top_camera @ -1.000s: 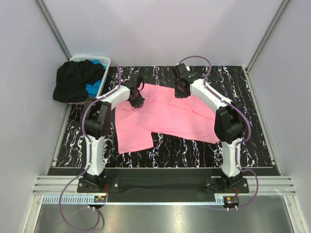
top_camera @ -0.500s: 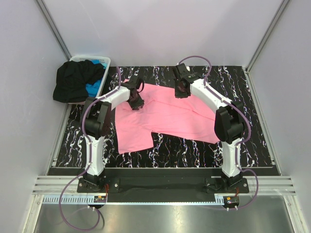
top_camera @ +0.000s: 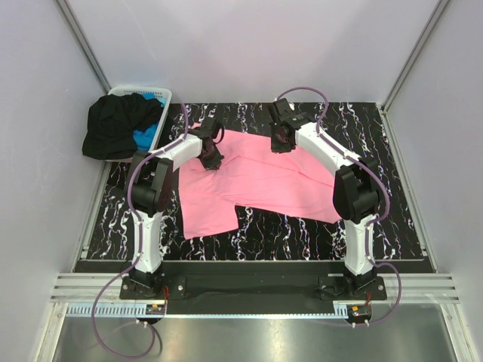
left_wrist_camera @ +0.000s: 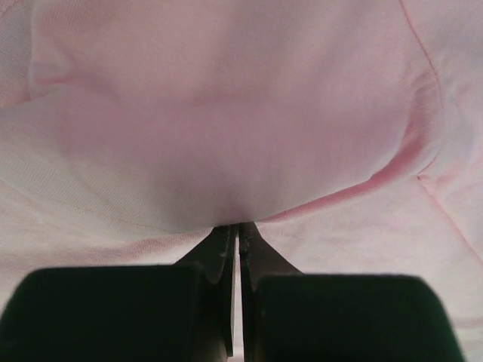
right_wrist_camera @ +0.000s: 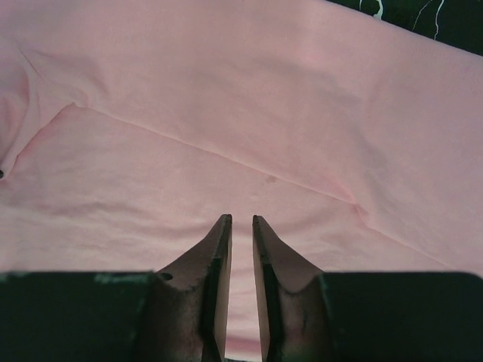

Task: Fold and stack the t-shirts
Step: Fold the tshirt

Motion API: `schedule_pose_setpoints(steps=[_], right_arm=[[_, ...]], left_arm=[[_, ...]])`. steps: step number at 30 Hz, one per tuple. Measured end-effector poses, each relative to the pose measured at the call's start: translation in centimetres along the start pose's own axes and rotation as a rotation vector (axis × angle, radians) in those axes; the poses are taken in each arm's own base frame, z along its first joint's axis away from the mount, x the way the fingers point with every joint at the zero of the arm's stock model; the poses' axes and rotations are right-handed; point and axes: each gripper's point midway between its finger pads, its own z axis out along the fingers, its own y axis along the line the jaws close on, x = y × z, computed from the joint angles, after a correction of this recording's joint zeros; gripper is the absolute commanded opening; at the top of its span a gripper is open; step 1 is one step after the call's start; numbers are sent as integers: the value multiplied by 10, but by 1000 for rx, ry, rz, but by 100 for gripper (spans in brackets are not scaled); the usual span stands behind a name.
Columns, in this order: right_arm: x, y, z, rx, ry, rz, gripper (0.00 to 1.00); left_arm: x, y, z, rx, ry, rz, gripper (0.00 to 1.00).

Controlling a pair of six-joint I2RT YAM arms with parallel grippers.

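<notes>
a white slotted basket [top_camera: 161,95] is seen at the far left corner of a black table [top_camera: 302,226] veined in white; it seems to be set partly over its edge.

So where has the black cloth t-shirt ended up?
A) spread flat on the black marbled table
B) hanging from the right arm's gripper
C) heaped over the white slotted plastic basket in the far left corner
C: the black cloth t-shirt lies bunched over the white slotted plastic basket with the bright blue cloth t-shirt. Only the bright pink cloth t-shirt is spread on the black marbled table.
</notes>
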Motion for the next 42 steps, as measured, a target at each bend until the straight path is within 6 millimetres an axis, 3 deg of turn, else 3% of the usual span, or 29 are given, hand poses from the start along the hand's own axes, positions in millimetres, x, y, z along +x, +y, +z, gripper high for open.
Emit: schedule_pose_setpoints(steps=[6,18,26,42], right_arm=[[3,0,4,1,9,0,24],[7,3,8,-11,28,3,24],[10,4,11,-13,37,2,24],[10,4,11,-14,38,1,23]], left_arm=[[3,1,-6,2,2,5,0],[7,-10,-38,45,-21,47,0],[15,-8,-45,45,-15,62,1],[8,-1,-48,12,-63,82,9]])
